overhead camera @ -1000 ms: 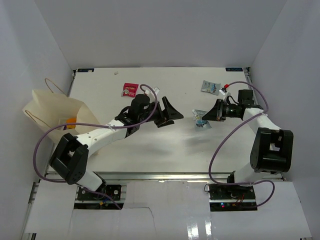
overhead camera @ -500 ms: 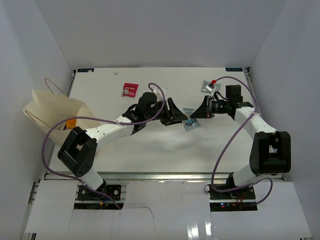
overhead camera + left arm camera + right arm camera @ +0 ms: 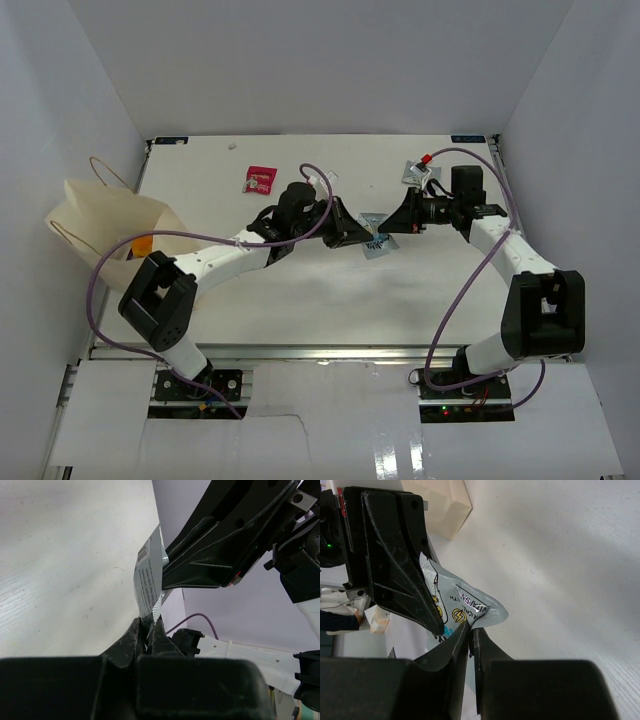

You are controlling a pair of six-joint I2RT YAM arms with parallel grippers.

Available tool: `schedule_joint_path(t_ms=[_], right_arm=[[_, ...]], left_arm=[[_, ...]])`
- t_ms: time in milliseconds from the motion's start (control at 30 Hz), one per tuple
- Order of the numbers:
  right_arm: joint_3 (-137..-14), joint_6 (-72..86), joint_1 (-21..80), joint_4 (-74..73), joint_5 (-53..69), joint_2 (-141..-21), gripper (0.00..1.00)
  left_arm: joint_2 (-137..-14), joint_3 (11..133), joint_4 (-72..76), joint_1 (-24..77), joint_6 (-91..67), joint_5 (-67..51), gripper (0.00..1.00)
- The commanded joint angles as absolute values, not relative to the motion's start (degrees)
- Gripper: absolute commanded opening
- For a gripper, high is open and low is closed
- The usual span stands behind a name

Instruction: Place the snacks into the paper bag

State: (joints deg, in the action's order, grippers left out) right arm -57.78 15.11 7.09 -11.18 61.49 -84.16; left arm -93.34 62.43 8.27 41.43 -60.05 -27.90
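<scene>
Both claws pinch one silver-blue packet (image 3: 462,605), left gripper (image 3: 148,630) on one edge, right gripper (image 3: 471,636) on another, above the table (image 3: 300,300)'s middle. For a clean handover (no tug-of-war), the right should let go before the left swings toward the paper bag (image 3: 110,215).

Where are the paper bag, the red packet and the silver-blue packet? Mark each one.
paper bag (image 3: 105,213): top view, on its cream side wall.
red packet (image 3: 260,179): top view, on its middle.
silver-blue packet (image 3: 470,607): right wrist view, on its printed face.
</scene>
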Motion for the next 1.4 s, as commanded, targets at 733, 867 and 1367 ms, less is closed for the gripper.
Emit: schedule_joint_path(t_ms=[733, 867, 1367], right_arm=[[-60.0, 4.1, -1.7, -10.4, 68.7, -79.2, 0.84], [-59.4, 4.0, -2.1, -10.4, 67.9, -79.2, 0.84], [-59.3, 3.5, -3.9, -10.8, 66.3, -80.8, 0.84]], left_arm=[[-73.6, 103.5, -60.9, 41.7, -41.9, 31.8, 0.00], [-80.0, 120.0, -72.2, 41.7, -39.9, 41.7, 0.00], [-68.4, 119.1, -80.4, 40.1, -35.3, 53.4, 0.00]])
